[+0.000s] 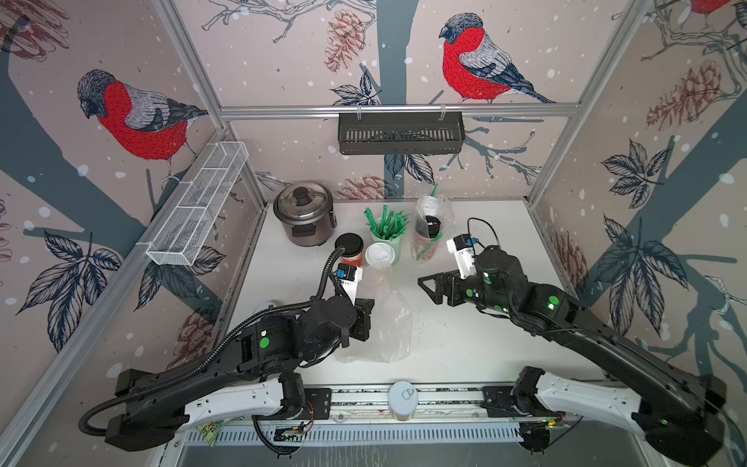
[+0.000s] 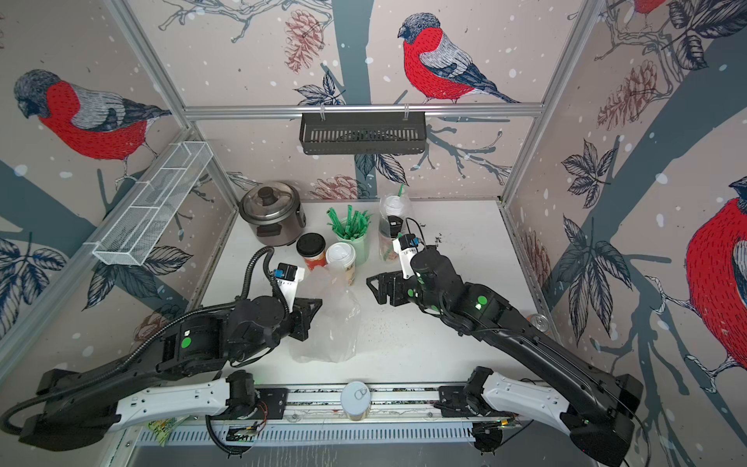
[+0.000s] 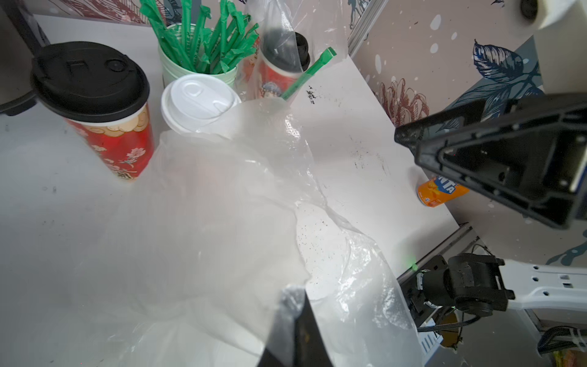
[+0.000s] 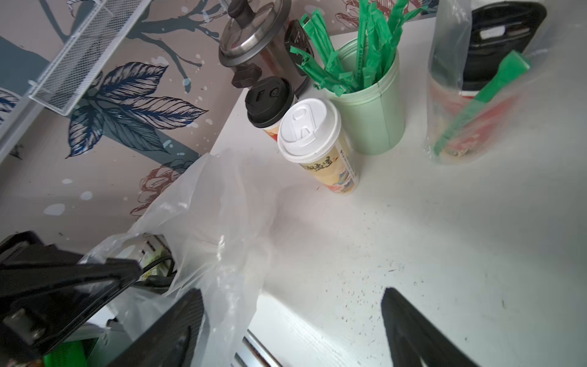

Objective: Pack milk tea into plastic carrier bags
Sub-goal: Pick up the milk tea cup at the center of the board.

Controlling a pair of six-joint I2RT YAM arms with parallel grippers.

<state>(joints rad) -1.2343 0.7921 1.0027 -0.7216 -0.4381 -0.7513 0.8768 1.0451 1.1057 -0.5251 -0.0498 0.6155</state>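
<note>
Your left fingers (image 1: 364, 314) are clamped on the rim of the slack carrier bag (image 1: 390, 327) in both top views. Your right fingers (image 1: 440, 288) stand spread, holding nothing, across the bag from them. Beyond both, a black-lidded cup (image 1: 349, 245) and a white-lidded cup (image 1: 379, 254) stand touching on the desk (image 1: 485, 343). Left wrist: plastic film bunches between your closed fingers. Right wrist: your parted fingers hang over the desk, the bag beside one; the packed bag (image 4: 451, 105) stands farther off.

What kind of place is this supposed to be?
Likely a mock drinks-shop counter in a robot test cell: lidded takeaway cups, a cup of green straws, a clear carrier bag, and bird-print panels around the table.
</note>
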